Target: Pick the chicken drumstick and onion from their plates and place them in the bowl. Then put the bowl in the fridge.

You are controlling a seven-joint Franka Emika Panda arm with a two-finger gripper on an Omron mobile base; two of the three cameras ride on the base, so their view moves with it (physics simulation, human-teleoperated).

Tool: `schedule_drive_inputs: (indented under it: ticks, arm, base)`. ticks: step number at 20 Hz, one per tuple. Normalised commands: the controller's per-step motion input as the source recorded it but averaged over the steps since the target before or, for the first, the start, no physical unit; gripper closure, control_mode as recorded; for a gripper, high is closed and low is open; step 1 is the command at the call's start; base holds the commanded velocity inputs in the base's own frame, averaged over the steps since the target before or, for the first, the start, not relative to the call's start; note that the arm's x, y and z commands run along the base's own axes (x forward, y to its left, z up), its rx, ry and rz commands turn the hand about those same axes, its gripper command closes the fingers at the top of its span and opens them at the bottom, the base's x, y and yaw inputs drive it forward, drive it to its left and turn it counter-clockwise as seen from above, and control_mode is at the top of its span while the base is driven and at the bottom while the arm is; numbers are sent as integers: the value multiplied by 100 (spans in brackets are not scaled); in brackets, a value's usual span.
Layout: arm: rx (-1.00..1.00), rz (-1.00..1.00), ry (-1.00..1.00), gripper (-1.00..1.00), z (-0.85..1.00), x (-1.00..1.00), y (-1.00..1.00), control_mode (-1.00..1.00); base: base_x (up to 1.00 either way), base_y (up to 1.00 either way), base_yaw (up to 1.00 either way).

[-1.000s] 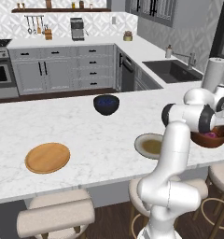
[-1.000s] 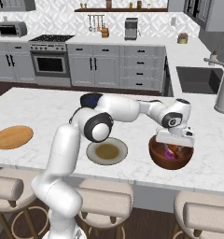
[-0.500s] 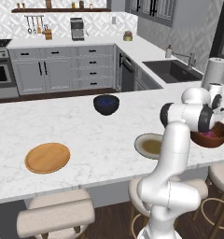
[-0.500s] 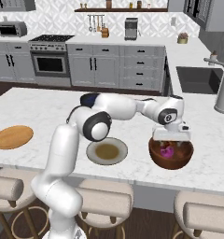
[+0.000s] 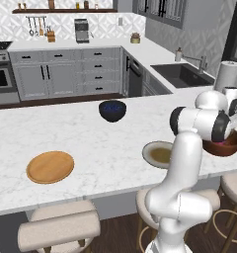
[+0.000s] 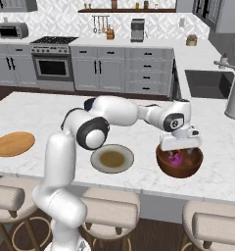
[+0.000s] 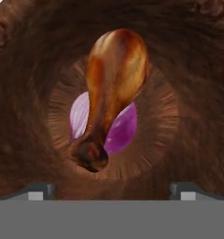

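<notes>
Inside the reddish-brown bowl [image 7: 20,93] the chicken drumstick [image 7: 114,88] — glossy brown, rounded meaty end, thin bone end — lies on top of the pink-purple onion [image 7: 118,126]. The hand [image 6: 180,143] sits just above the bowl's rim, fingers spread and pinching nothing. The bowl stands on the counter [image 6: 36,112] just beside the grey-rimmed plate [image 6: 112,158].

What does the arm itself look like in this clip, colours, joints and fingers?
The arm is glossy white, built of rounded tubular links with dark grey-black bands at the joints, rising from a bulbous white base. A round dark joint cap shows near the wrist. The gripper has a pale grey, boxy hand body; in the hand view its two small finger tips look grey and squared. No cables show.
</notes>
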Motion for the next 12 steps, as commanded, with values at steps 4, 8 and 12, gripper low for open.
schedule_drive_inputs:
  ticks: [4, 8, 12]
  arm:
    - [0, 9, 0, -100, 49, -60, 0, -100]
    - [0, 3, 0, -100, 46, -48, 3, -100]
    - [5, -3, 0, -100, 24, -67, 3, -100]
  base:
    - [0, 0, 0]
    - [0, 0, 0]
    - [0, 0, 0]
